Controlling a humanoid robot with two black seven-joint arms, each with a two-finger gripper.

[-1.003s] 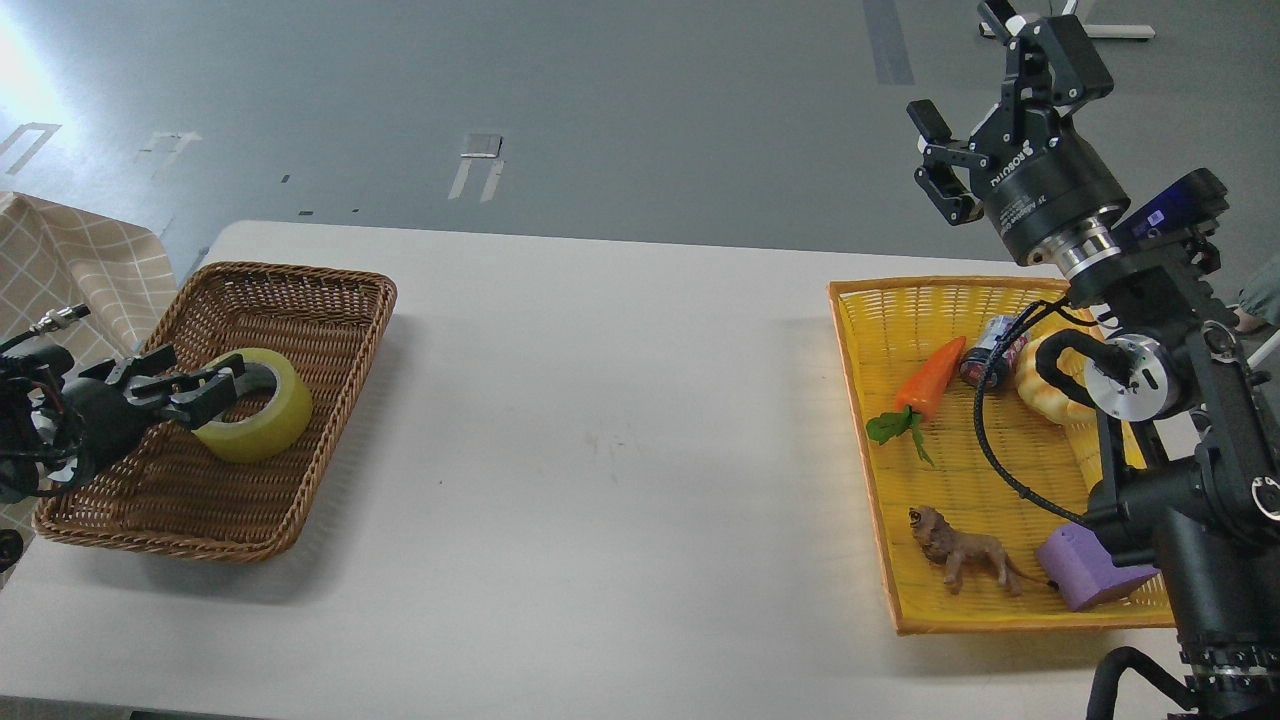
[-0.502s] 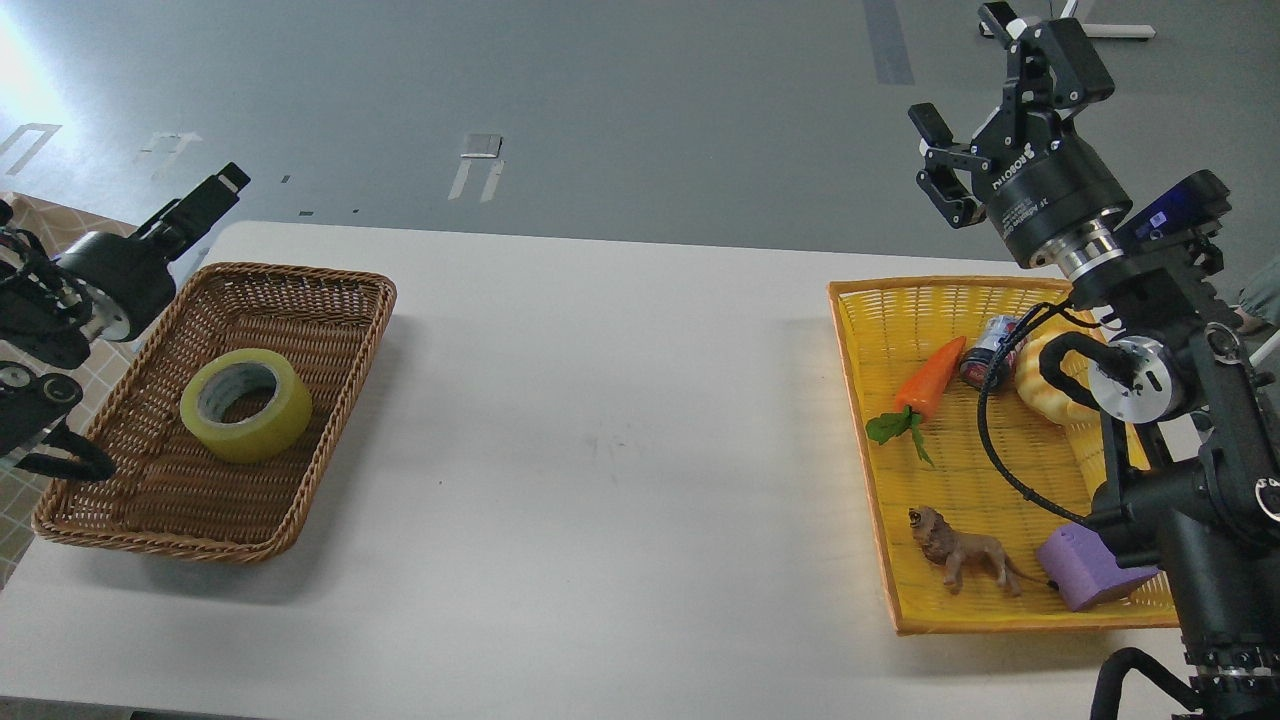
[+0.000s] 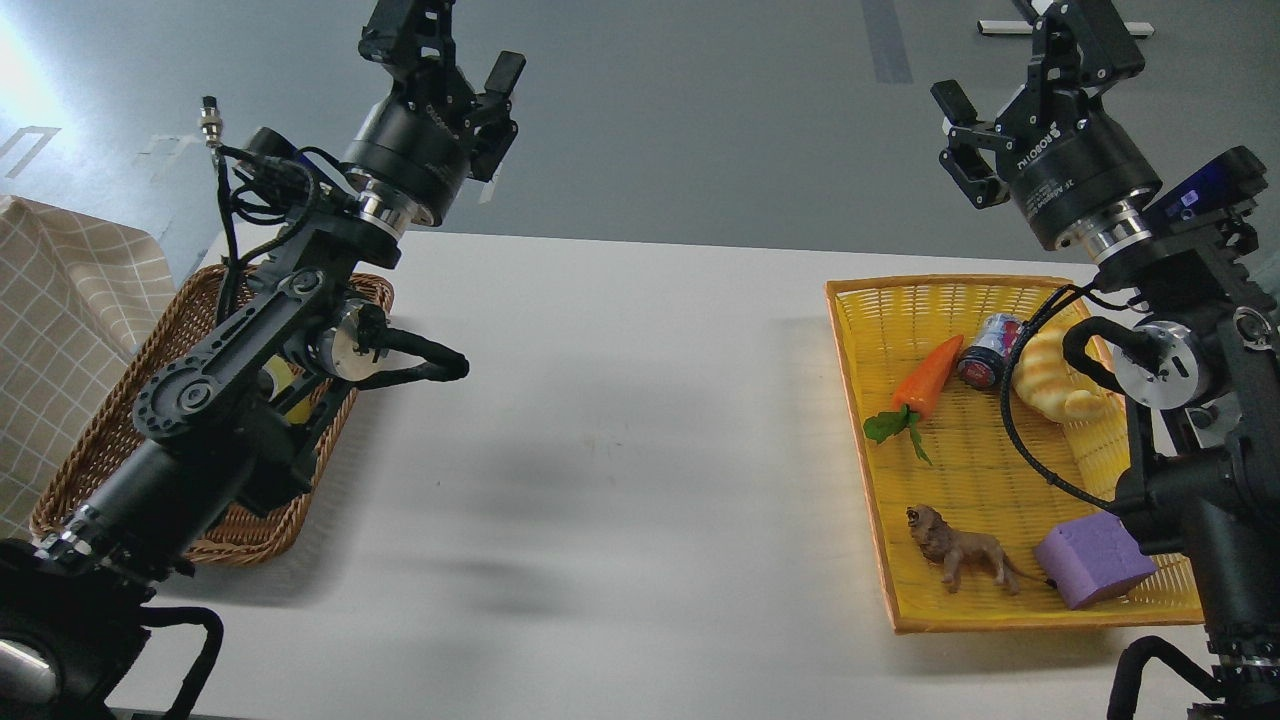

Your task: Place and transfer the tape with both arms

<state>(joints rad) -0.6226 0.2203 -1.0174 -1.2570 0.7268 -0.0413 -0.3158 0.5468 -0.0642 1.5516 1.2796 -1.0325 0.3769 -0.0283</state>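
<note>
The roll of translucent yellow packing tape (image 3: 283,392) lies in the brown woven wicker basket (image 3: 120,440) at the left end of the white table (image 3: 620,420); only slivers of yellow show between the links of the black left arm (image 3: 250,340), which crosses in front of the basket and hides most of the roll. Nothing grips the tape.

The left gripper (image 3: 452,52) is raised high above the far edge of the table, well apart from the basket, pointing up and away. Its two black fingers stand apart with nothing between them. A black cable loops along the arm below it.

At the right end of the table, the black right arm (image 3: 1190,400) rises along the edge of the view, and the right gripper (image 3: 1010,80), marked ROBOTIQ, is also held up high, over the far end of the flat yellow plastic basket (image 3: 880,330). Its fingers are spread, empty.

In the yellow basket lie an orange toy carrot with green leaves (image 3: 925,380), a small dark can with a red and blue label (image 3: 985,350) just beside it, a pale yellow croissant-shaped bread toy (image 3: 1050,375) touching the can, a brown toy lion (image 3: 960,550) nearer the robot, and a purple foam block (image 3: 1090,560) just beside the lion.

A beige checked cloth (image 3: 50,320) hangs at the far left, beside the wicker basket.
</note>
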